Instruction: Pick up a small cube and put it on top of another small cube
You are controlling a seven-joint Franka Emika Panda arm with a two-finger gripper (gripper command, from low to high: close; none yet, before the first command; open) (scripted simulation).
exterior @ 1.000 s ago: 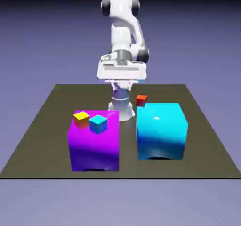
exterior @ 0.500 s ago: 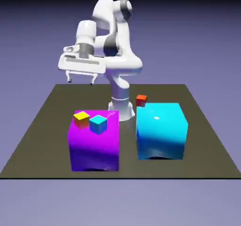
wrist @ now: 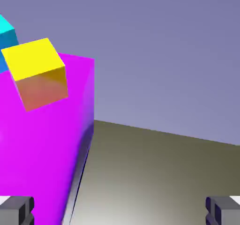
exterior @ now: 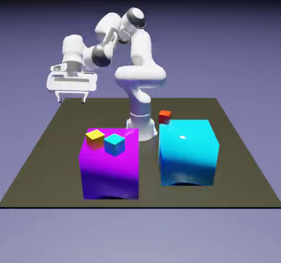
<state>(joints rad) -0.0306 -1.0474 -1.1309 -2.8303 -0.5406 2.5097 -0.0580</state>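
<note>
Arm point(exterior: 118, 43) bent, fingers point(exterior: 60, 97) spread, pointing down.

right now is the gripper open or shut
Open. The gripper hangs empty over the table's far corner, and in the hand view its fingertips sit wide apart with nothing between.

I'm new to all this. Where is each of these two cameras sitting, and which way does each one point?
Exterior view: fixed across the table, above, facing the whole arm, its open end effector near the exterior view's left.
Hand view: rides on the hand, looking along the end effector; only the fingertips show.
Shared: the magenta block, the yellow cube and the small cyan cube on it.
</note>
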